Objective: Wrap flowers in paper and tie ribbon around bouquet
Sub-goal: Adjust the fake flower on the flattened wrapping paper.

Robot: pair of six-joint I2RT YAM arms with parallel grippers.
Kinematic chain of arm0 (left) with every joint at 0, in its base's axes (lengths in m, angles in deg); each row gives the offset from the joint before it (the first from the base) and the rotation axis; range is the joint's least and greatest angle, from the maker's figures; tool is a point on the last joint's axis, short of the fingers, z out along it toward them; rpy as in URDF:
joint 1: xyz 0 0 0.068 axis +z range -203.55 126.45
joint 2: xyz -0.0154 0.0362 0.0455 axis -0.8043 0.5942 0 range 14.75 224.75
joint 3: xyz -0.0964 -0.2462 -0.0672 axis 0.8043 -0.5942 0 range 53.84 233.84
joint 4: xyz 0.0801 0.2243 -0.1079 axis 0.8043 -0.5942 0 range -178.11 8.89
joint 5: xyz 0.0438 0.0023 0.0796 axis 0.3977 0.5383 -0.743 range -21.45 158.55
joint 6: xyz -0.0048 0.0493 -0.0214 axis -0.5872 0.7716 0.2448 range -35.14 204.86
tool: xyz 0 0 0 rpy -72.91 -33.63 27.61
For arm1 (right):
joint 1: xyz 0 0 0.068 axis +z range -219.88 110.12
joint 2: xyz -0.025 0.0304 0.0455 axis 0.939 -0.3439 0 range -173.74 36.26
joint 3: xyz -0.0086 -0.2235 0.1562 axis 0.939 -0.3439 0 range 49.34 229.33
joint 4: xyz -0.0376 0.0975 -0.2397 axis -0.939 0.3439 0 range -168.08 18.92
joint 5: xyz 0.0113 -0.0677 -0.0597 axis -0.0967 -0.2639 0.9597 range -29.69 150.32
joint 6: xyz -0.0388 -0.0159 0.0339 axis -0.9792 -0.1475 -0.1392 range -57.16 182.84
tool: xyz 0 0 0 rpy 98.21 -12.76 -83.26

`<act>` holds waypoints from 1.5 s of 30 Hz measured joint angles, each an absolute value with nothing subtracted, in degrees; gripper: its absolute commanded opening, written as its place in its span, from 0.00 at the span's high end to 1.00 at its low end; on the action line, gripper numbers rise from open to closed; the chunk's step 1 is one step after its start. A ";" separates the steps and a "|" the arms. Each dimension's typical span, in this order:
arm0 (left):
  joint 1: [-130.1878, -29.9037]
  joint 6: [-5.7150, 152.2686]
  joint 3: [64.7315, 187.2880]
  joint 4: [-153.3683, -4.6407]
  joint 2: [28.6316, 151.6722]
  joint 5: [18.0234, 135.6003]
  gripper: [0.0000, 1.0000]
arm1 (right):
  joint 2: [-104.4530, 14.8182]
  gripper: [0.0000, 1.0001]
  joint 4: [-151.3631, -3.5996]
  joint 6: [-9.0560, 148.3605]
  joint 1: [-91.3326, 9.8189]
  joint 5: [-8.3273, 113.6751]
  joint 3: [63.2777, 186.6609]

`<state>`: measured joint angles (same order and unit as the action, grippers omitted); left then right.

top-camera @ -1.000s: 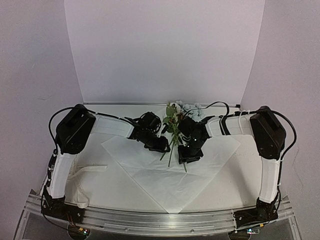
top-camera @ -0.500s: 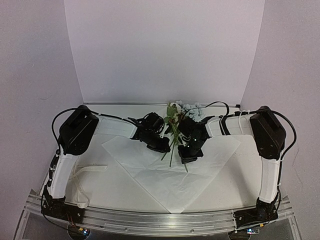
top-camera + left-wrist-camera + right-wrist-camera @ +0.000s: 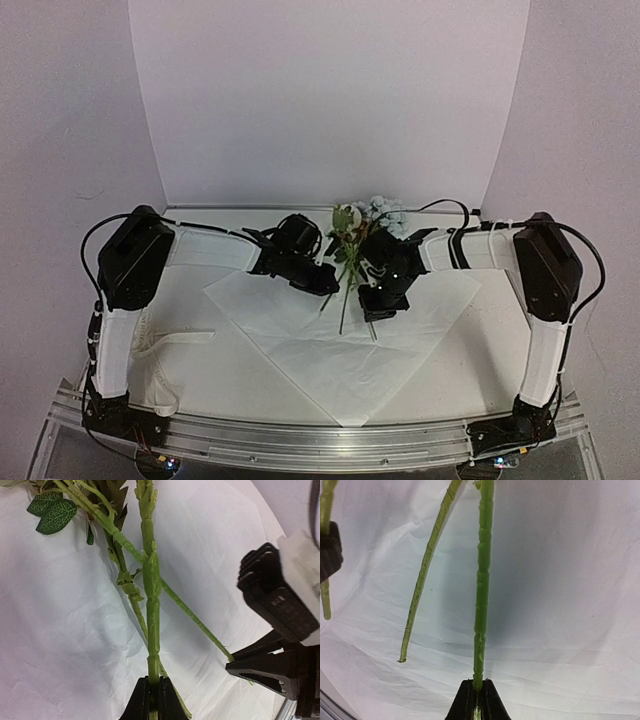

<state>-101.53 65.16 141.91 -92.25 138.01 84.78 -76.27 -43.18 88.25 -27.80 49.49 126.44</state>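
Flowers (image 3: pixel 352 238): a small bunch of thin green stems with dark leaves and pale round blooms (image 3: pixel 382 209). It sits at the middle of the table (image 3: pixel 490 350) toward the far side, blooms toward the back wall and cut ends toward the near edge. The stems lie over the far part of the paper (image 3: pixel 345 365), a large white crinkled sheet spread open with one corner pointing at the near edge; whether they touch the sheet cannot be told. Left gripper (image 3: pixel 153 686): fingers together, clamped on the lower end of a knobbly green stem (image 3: pixel 152 595) that runs straight away from the fingertips in the left wrist view. A thinner stem (image 3: pixel 195 622) crosses it at a slant. Right gripper (image 3: pixel 478 686): fingers together, clamped on the cut end of a second straight stem (image 3: pixel 482 580). Just beside it is a loose curved stem (image 3: pixel 422 580), its cut end free over the paper. In the top view the two grippers reach the bunch from either side, near each other but apart, the right one nearer the cut ends. Ribbon (image 3: pixel 185 338): a narrow cream band on the table at the left, beside the left arm and well apart from the flowers. One end lies near the paper's left edge, and the rest trails toward the near edge.
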 measured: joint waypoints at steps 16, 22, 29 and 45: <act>-100.63 57.77 134.36 -80.37 127.75 83.17 1.00 | -73.36 1.00 -44.90 89.96 -27.80 51.74 124.43; -100.42 53.86 128.38 -76.41 123.20 80.04 1.00 | -71.61 1.00 -46.23 90.17 -27.80 53.51 124.14; -100.42 49.42 124.75 -73.22 121.19 77.26 1.00 | -71.20 1.00 -47.58 90.33 -27.86 55.18 124.17; -100.77 42.99 122.30 -70.40 122.43 75.94 1.00 | -71.17 1.00 -48.90 93.75 -30.53 57.67 124.21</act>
<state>-100.77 42.99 122.30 -70.40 122.43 75.94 -71.17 -48.90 93.75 -30.53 57.67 124.21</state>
